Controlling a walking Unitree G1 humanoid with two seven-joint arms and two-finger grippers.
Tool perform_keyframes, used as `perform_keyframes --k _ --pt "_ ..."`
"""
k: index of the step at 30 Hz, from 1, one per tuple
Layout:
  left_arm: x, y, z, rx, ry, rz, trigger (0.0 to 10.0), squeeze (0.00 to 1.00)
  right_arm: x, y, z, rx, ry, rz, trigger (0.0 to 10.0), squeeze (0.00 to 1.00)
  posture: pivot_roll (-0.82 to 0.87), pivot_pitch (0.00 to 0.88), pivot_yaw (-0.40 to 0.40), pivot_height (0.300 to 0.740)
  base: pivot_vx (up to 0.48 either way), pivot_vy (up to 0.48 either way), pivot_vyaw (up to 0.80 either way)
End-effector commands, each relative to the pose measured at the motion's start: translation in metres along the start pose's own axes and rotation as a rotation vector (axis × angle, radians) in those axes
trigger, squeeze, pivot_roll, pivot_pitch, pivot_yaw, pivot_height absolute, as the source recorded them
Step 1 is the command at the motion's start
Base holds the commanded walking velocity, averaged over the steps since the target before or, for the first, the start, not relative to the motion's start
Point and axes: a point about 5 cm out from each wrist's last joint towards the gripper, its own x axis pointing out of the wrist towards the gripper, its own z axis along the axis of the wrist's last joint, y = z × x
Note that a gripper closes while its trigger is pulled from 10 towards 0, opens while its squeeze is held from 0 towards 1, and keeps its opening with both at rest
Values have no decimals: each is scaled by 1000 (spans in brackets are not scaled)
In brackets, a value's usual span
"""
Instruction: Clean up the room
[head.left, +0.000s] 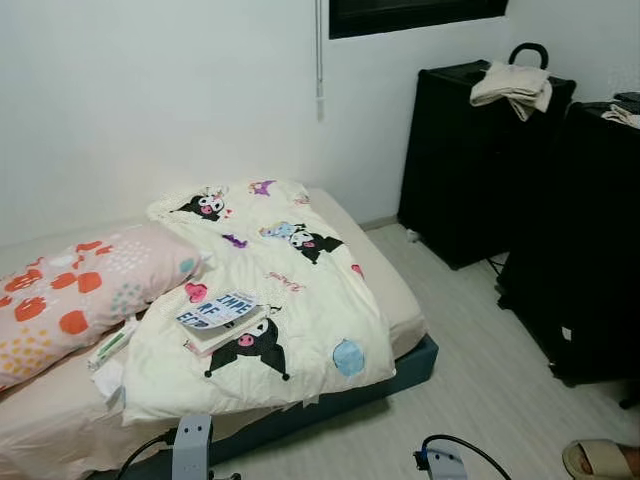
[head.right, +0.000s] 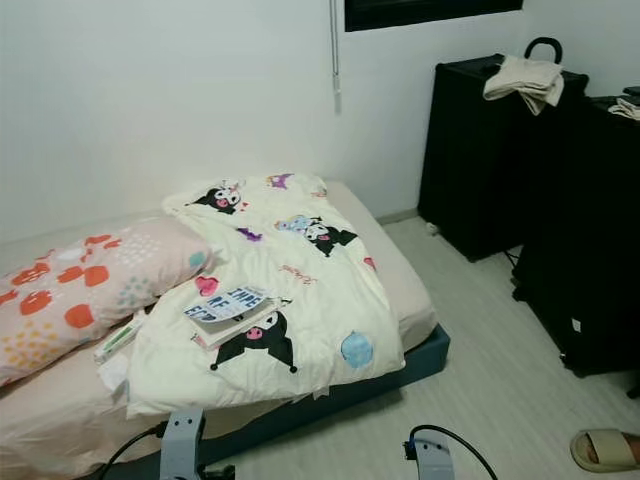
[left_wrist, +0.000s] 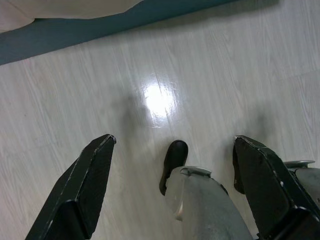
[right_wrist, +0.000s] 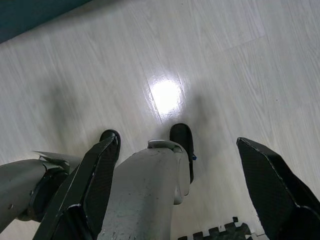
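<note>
Both arms hanging low, left claw (left_wrist: 172, 190) and right claw (right_wrist: 192, 192) spread apart above floor (left_wrist: 210, 70).

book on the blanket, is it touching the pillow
Apart. In the left eye view the book lies on the blanket, with blanket showing between it and the pillow.

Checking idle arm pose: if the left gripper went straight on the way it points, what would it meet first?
The left gripper, open, points down. First in line is probably the robot's own leg and black foot, otherwise the pale wood floor; depth is unclear.
</note>
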Motion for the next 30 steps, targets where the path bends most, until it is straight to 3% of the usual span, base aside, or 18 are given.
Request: perform_keyframes --k 1,10,30 --pt "-1 3 -1 -5 7 6 10000 0 0 3 -2 21 11 3 10000 0 -64 0 32 740 0 0 0" --pt "-1 3 -1 9 10 2 10000 0 0 5 -3 -8 13 24 10000 0 -63 0 35 740 0 0 0" --pt "0 1 -1 29 13 -7 10000 0 -1 5 -9 -26 28 25 10000 0 -63 0 39 740 0 0 800"
